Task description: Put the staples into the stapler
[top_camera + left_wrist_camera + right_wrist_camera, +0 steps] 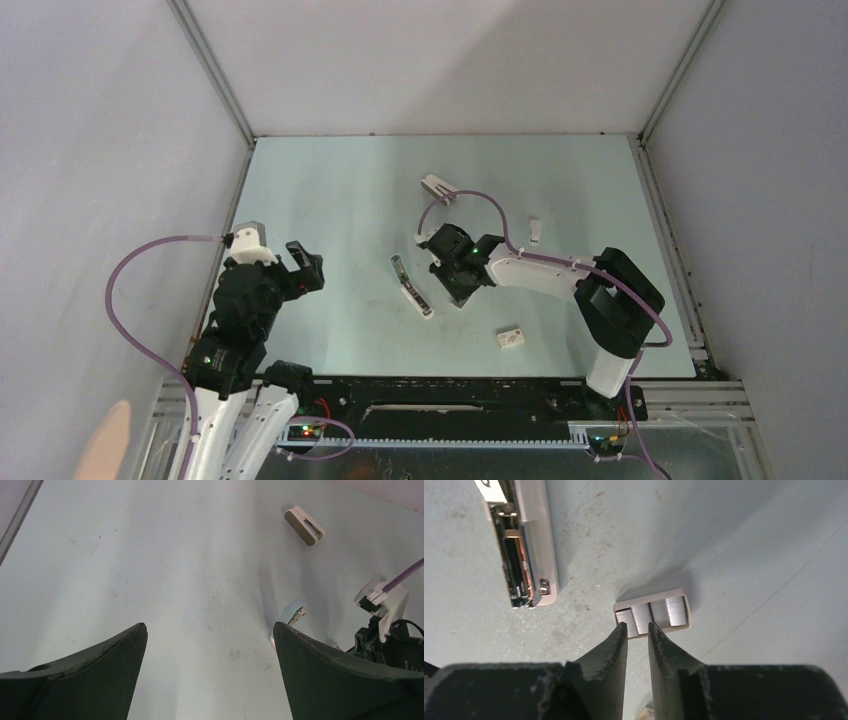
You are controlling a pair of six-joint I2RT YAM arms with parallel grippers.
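From the overhead camera I see the stapler (411, 287) lying just left of centre on the table (330, 190). Its long axis runs diagonally from upper left to lower right. My right gripper (448, 268) hangs just beside it on the right and hides whatever is beneath it, so I can't find the staples here. My left gripper (306, 262) sits at the left edge, fingers spread. A wedge-shaped stapler (437, 186) lies above centre, and a small white box (511, 338) with a red mark lies at lower right.

The left wrist camera shows the left gripper (209, 627) wide apart with nothing in it. One pale curved end of the stapler (292, 612) peeks past the right-hand finger. The wedge-shaped stapler (304, 526) is at upper right.

The right wrist camera shows what the others don't. The staples (651, 612) sit at centre, a ribbed grey block whose long axis runs left to right, tilted slightly up to the right. The stapler (521, 545) is at upper left, lying open with its metal channel exposed and its end pointing down the frame. The right gripper (638, 630) is nearly together, its tips at the block's near edge. It is not gripping.
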